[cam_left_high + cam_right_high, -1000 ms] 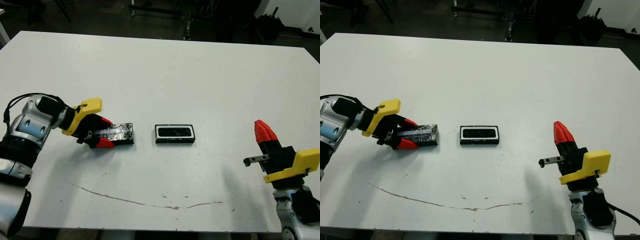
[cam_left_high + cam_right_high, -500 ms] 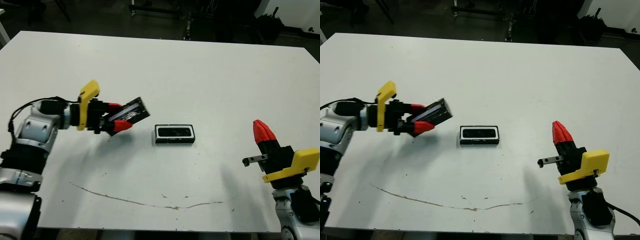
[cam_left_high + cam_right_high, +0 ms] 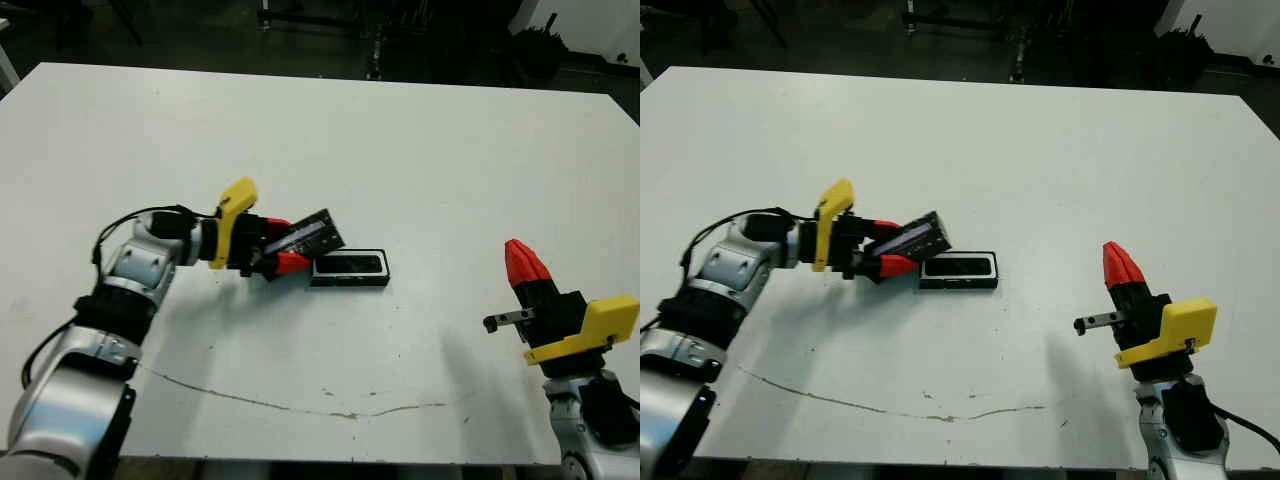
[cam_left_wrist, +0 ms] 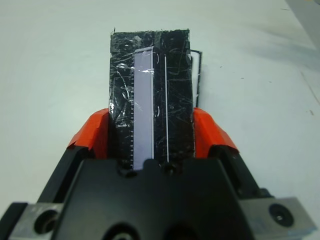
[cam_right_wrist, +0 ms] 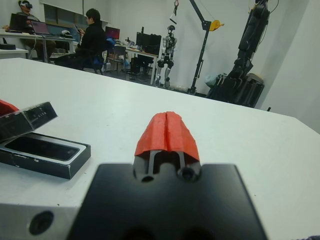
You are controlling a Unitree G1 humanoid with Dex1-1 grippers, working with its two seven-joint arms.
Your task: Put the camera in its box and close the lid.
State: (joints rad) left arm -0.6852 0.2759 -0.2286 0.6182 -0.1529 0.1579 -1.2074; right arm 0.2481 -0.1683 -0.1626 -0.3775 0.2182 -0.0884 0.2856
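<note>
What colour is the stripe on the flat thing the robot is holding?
Pale silvery-white, down the flat glossy black lid; the left wrist view shows it best.

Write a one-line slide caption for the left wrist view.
Left gripper holds the lid with its end over the box.

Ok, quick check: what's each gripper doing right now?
Left gripper: shut on the lid, held tilted partly over the box.
Right gripper: shut, holding nothing.
</note>
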